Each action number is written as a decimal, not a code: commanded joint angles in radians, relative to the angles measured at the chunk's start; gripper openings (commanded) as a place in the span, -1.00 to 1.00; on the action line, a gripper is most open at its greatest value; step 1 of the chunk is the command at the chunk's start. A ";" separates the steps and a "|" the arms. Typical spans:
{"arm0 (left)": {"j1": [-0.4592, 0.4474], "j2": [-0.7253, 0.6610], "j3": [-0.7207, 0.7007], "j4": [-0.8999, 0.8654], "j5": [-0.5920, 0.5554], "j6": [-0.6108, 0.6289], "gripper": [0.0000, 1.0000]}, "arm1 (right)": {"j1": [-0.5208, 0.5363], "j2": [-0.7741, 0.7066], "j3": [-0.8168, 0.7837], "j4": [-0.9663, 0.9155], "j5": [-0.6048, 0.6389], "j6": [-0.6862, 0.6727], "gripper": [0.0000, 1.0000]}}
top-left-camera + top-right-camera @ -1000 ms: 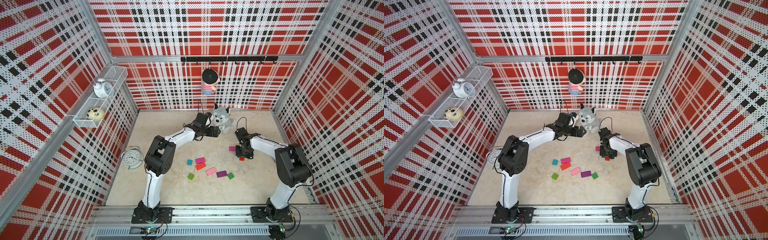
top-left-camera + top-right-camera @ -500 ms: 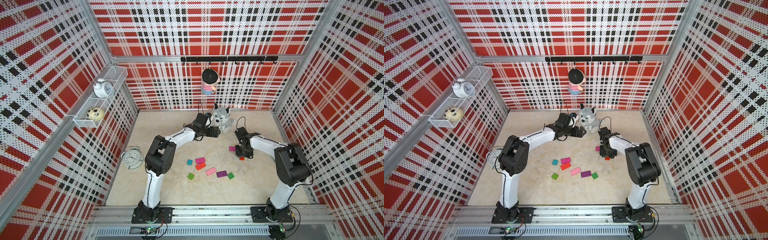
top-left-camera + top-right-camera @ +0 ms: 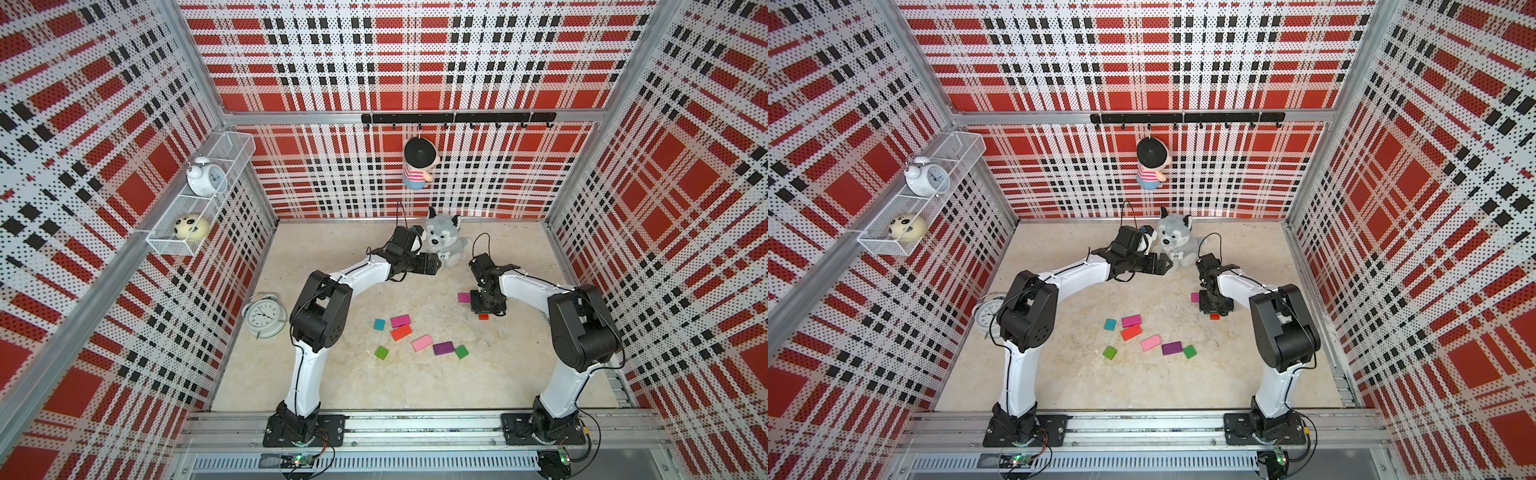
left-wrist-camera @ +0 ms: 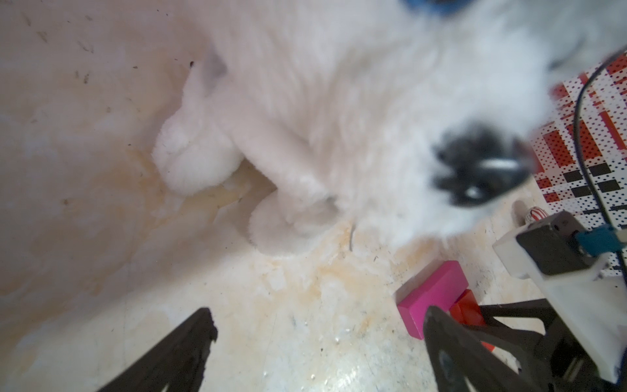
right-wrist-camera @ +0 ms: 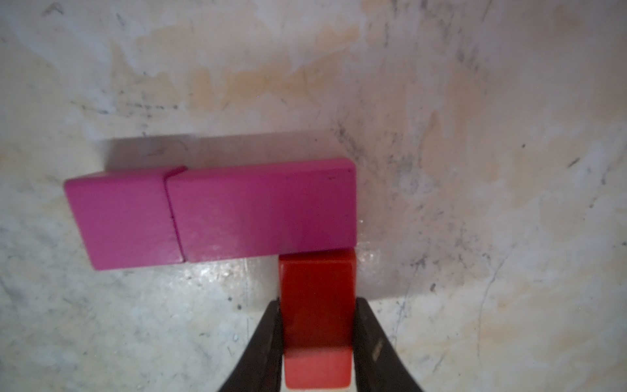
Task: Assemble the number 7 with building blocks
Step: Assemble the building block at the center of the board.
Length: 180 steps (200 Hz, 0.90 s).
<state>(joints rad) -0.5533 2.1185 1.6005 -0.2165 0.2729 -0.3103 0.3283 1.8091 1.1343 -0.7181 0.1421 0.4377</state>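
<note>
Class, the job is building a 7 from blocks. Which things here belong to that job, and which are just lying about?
Job: magenta square and magenta rectangle, end to end; red block held by right gripper; loose teal square, magenta block, red rectangle, pink block, purple block, green squares.
Lying about: plush dog, floor alarm clock, shelf alarm clock, spotted ball, hanging doll.

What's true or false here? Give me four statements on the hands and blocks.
1. The right hand is shut on a red block. True.
2. The left hand holds a magenta block. False: it is open and empty, beside the plush dog.
3. The red block stands at a right angle to the long magenta block. True.
4. The pink block is stacked on the purple block. False: both lie flat on the table, side by side.
</note>
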 commanded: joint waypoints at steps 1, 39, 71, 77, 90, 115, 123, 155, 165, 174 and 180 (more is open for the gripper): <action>-0.007 0.012 0.009 0.013 0.002 0.000 0.96 | -0.017 0.033 0.007 -0.011 0.021 -0.004 -0.31; -0.007 0.010 0.009 0.012 0.000 0.000 0.96 | -0.017 0.029 0.013 -0.018 0.009 0.010 -0.18; -0.007 0.006 0.004 0.015 0.000 0.001 0.96 | -0.017 0.002 0.022 -0.018 -0.005 0.024 0.04; -0.006 0.005 0.001 0.016 -0.003 0.002 0.96 | -0.017 -0.006 0.025 -0.017 -0.010 0.026 0.08; -0.005 0.002 0.000 0.019 -0.001 0.002 0.97 | -0.016 -0.027 0.034 -0.015 -0.023 0.027 0.17; -0.006 -0.004 -0.005 0.025 0.000 0.002 0.97 | -0.011 -0.078 0.046 -0.009 -0.055 0.033 0.27; -0.005 -0.006 -0.008 0.029 0.000 0.002 0.96 | -0.008 -0.090 0.049 -0.012 -0.062 0.035 0.28; -0.001 -0.018 -0.030 0.039 -0.003 0.005 0.97 | 0.034 -0.142 0.053 -0.017 -0.097 -0.005 0.29; 0.007 -0.024 -0.042 0.040 -0.002 0.006 0.96 | 0.064 -0.161 0.046 -0.014 -0.112 -0.054 0.30; 0.022 -0.031 -0.055 0.042 0.006 0.006 0.96 | 0.097 -0.178 0.035 -0.012 -0.120 -0.104 0.35; 0.035 -0.037 -0.063 0.045 0.013 0.003 0.96 | 0.117 -0.190 0.023 -0.008 -0.123 -0.141 0.36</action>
<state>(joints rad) -0.5472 2.1181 1.5730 -0.1932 0.2729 -0.3099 0.3687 1.6791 1.1713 -0.7277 0.0624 0.4198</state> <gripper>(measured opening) 0.983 0.670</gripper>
